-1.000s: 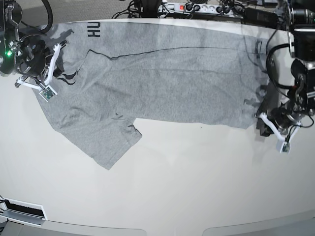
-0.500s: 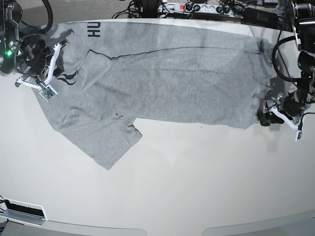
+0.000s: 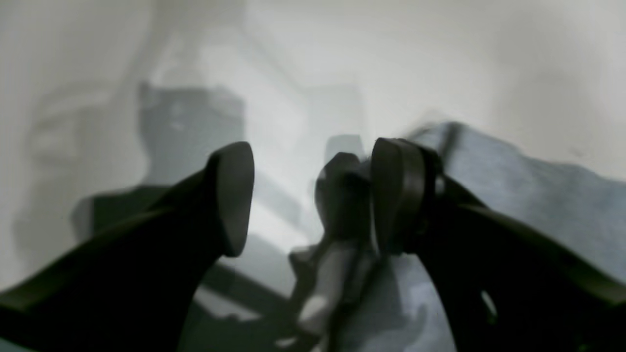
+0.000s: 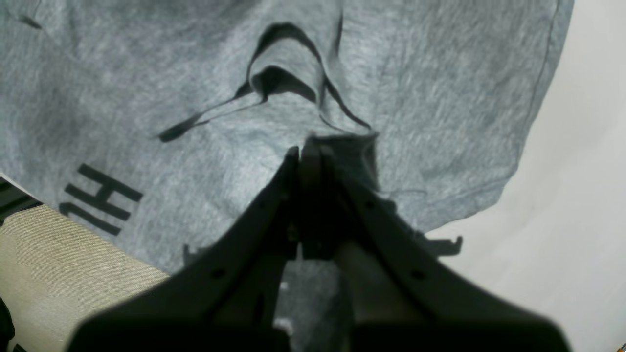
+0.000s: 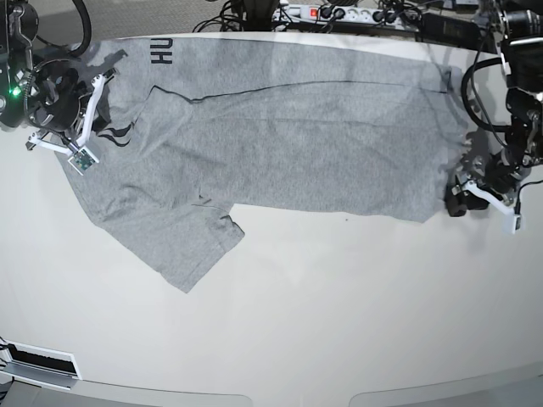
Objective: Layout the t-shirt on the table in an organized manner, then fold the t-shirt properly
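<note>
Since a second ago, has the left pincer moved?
Yes. The left pincer has opened and pulled away toward the table edge, off the t-shirt hem corner.

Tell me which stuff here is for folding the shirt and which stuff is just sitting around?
For the job:
- t-shirt, spread out
- table under it
- right gripper, shut above the shirt
- left gripper, open at the shirt's other end

Just there:
- power strip behind the table
- cables beside it

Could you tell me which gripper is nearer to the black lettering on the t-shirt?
Right. The right gripper hovers shut above the t-shirt near the black lettering; the left gripper sits open at the opposite end.
</note>
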Available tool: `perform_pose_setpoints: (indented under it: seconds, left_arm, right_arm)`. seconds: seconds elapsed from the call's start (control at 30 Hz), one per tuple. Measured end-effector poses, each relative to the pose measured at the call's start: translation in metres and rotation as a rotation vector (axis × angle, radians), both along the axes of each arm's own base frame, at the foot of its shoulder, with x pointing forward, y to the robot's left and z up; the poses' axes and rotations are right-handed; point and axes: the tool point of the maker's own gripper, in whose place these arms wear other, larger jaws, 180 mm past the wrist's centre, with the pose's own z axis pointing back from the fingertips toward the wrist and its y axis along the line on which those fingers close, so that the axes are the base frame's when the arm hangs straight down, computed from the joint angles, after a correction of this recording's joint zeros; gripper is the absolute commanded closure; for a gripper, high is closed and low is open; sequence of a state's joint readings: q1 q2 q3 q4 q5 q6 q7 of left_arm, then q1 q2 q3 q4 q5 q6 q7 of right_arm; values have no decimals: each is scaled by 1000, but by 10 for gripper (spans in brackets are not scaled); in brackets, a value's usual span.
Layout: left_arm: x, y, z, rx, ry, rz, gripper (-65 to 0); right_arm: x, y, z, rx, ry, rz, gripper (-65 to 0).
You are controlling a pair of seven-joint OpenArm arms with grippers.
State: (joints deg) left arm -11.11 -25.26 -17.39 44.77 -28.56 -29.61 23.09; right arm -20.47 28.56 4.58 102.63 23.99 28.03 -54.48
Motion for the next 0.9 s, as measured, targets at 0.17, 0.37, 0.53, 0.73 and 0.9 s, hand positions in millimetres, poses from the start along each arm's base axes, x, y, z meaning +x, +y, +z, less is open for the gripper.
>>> perform_pose_setpoints:
  seconds: [0.17, 0.37, 0.53, 0.73, 0.9]
  left_arm:
    - [-2, -44, -4, -86, -5, -123, -388]
    - [7, -55, -5, -33, 15, -193, -195]
    - [25, -37, -3, 36, 38, -92, 0]
    - [30, -34, 0, 48, 40, -82, 0]
    - [29, -34, -2, 47, 45, -83, 0]
  right_arm:
    - [0, 0, 0, 0, 0, 0, 0]
    - [0, 4, 1, 27, 1, -3, 0]
    - [1, 7, 2, 44, -7, -5, 0]
    - [47, -4, 24, 5, -151, -59, -247]
    - [101, -26, 42, 20, -307, -222, -497]
